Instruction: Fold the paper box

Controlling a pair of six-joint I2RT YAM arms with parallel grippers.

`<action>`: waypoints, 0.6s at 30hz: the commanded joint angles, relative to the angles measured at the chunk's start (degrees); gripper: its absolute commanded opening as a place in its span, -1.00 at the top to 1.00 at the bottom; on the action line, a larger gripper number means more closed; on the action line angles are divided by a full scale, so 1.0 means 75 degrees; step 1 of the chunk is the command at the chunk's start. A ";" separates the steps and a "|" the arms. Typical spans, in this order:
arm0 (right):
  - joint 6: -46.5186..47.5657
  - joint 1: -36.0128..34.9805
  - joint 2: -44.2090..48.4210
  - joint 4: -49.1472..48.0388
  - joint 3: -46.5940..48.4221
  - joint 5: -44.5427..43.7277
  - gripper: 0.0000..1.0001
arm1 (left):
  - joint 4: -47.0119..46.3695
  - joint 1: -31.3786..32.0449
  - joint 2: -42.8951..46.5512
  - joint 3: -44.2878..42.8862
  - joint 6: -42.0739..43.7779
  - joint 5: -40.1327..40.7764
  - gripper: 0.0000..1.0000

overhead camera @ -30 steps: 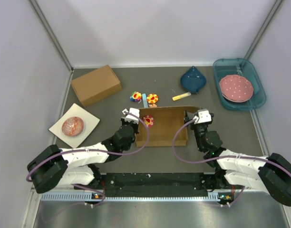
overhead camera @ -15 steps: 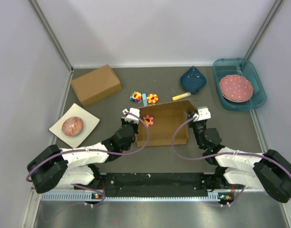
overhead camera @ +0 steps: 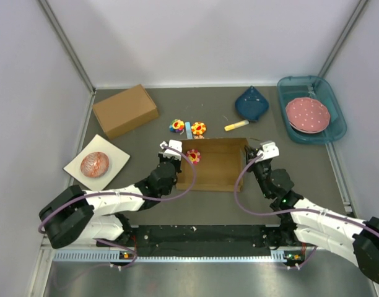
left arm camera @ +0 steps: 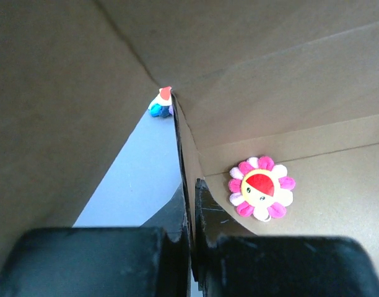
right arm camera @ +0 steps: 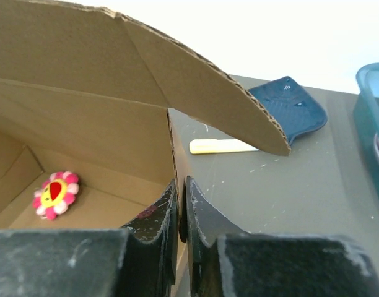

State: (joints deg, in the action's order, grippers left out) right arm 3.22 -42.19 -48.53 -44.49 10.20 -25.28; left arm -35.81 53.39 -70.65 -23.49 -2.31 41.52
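Observation:
The paper box [overhead camera: 217, 173] is a shallow brown cardboard tray in the middle of the table, walls up, with a pink flower toy [overhead camera: 193, 156] inside. My left gripper [overhead camera: 176, 154] is shut on the box's left wall; the wrist view shows the wall's edge [left arm camera: 184, 161] pinched between the black fingers [left arm camera: 191, 193], the flower toy [left arm camera: 261, 188] just to the right. My right gripper [overhead camera: 256, 154] is shut on the right wall [right arm camera: 169, 148], both fingers pressed flat against the cardboard [right arm camera: 180, 185]. A rounded flap [right arm camera: 220, 93] arches above it.
A deeper brown box [overhead camera: 125, 110] sits at the back left, with a white square plate [overhead camera: 112, 154] holding a reddish ball in front of it. Two flower toys [overhead camera: 177, 126] [overhead camera: 198, 129], a yellow stick [overhead camera: 236, 125] and a blue dish [overhead camera: 252, 104] lie behind the paper box. A teal tray [overhead camera: 335, 99] holds a pink plate.
My right gripper has closed from open onto the box's right wall, and its arm has shifted a little to the right. The left gripper has kept its grip.

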 commanded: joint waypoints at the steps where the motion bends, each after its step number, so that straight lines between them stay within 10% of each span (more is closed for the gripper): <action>1: -0.0897 -0.0280 0.0167 0.0704 0.0129 0.0324 0.91 | 0.0276 0.0042 -0.0447 0.0073 0.0004 -0.0227 1.00; 18: -0.3512 -0.0831 -0.0255 0.4686 0.2506 0.0183 1.00 | -0.0170 0.0054 -0.0658 0.0272 0.0073 -0.0040 1.00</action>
State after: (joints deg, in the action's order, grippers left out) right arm -14.72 -46.13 -48.36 -20.84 22.35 -31.42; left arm -40.69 53.17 -73.54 -23.03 -3.03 44.71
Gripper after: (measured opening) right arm 0.019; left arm 0.021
